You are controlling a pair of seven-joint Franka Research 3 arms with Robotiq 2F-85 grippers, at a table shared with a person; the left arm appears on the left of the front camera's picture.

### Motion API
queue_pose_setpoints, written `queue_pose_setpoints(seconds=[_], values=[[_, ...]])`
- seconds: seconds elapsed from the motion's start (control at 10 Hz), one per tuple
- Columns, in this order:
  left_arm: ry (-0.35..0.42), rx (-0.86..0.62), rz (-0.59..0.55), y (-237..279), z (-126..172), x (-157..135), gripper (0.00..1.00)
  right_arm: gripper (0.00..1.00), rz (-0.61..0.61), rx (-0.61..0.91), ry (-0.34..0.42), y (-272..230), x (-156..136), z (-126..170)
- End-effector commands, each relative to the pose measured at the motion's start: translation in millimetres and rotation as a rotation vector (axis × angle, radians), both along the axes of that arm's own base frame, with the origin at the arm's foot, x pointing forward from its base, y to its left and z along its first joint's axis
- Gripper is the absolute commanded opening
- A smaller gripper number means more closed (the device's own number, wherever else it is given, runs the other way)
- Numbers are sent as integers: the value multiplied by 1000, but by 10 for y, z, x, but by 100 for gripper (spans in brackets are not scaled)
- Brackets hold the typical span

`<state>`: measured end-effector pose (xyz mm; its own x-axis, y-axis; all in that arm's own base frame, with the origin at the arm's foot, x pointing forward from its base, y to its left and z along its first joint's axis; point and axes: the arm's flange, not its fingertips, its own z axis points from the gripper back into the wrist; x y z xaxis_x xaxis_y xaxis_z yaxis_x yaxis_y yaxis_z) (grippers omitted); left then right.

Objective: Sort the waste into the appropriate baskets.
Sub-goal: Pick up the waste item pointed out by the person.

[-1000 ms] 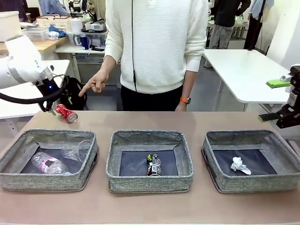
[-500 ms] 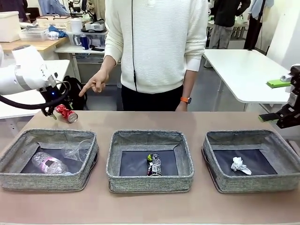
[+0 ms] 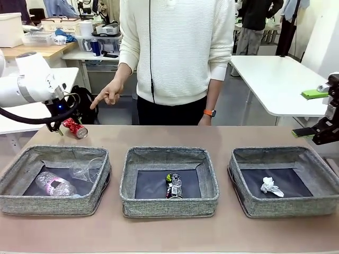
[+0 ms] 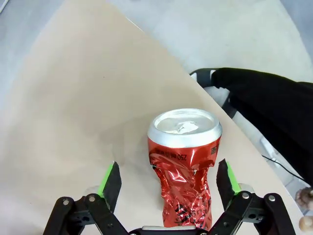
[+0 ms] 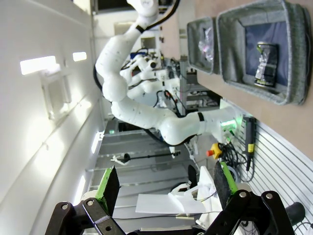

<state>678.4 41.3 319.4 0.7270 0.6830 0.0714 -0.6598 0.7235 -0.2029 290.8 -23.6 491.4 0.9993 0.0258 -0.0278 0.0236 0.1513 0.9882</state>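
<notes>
A crushed red drink can lies on the table behind the left basket. My left gripper is down at the can. In the left wrist view the can lies between the open fingers of my left gripper, with a gap on each side. The left basket holds a clear bottle and a clear cup. A dark can lies in the middle basket, and a white paper wad in the right basket. My right gripper hangs open at the right edge.
A person stands at the far side, one hand pointing a finger down toward the red can. A black bag sits beyond the table edge near the can. A white table stands behind on the right.
My left arm has come down and a little to the right, bringing its gripper over the red can. The right arm and the baskets' contents have stayed put.
</notes>
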Motion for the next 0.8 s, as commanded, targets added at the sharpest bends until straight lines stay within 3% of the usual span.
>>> queue_pose_setpoints(seconds=[0.0,0.1,0.2,0.3,0.4,0.7], values=[[9,55,12,15,6,40,40,100,-4,15,14,11,2,62],[10,58,13,17,5,41,41,100,-4,15,14,11,2,62],[14,59,11,16,6,46,0,100,-4,15,14,11,2,62],[19,64,11,15,4,50,35,100,-4,15,14,11,2,62],[23,64,9,13,4,52,0,100,-4,15,14,11,2,62],[28,64,8,10,6,57,0,100,-4,15,14,11,2,62]])
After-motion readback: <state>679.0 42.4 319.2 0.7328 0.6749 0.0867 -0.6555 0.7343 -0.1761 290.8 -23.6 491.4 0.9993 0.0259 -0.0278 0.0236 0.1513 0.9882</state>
